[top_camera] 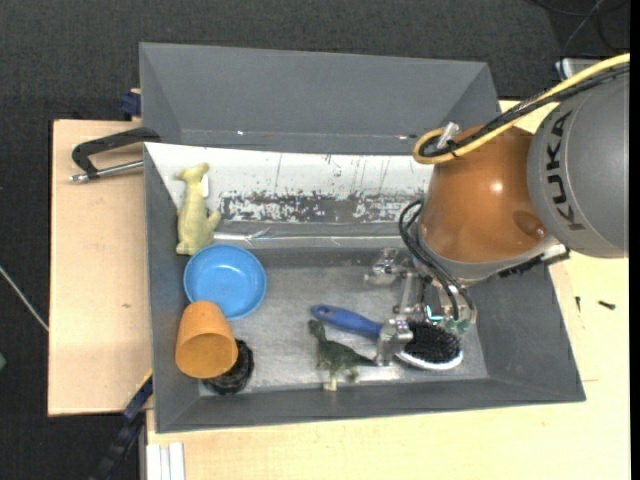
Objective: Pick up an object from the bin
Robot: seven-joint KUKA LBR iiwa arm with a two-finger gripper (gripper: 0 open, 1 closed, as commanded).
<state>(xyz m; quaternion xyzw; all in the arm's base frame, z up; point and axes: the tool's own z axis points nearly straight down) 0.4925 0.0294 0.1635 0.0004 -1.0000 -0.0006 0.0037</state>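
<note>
My gripper (408, 308) hangs low in the bin's front right part, under the arm's orange cover. It is right over a hairbrush (432, 347) with a black bristle head rimmed in white and a blue handle (345, 320) pointing left. The gripper's tip comes down where handle and head meet. A small green toy dinosaur (335, 359) stands just left of the brush, near the front wall.
On the left side lie a blue bowl (225, 278), an orange cup (205, 341) tipped on its side over a black round thing (236, 370), and a yellow toy animal (195, 214) by the back left corner. The arm covers the bin's right part.
</note>
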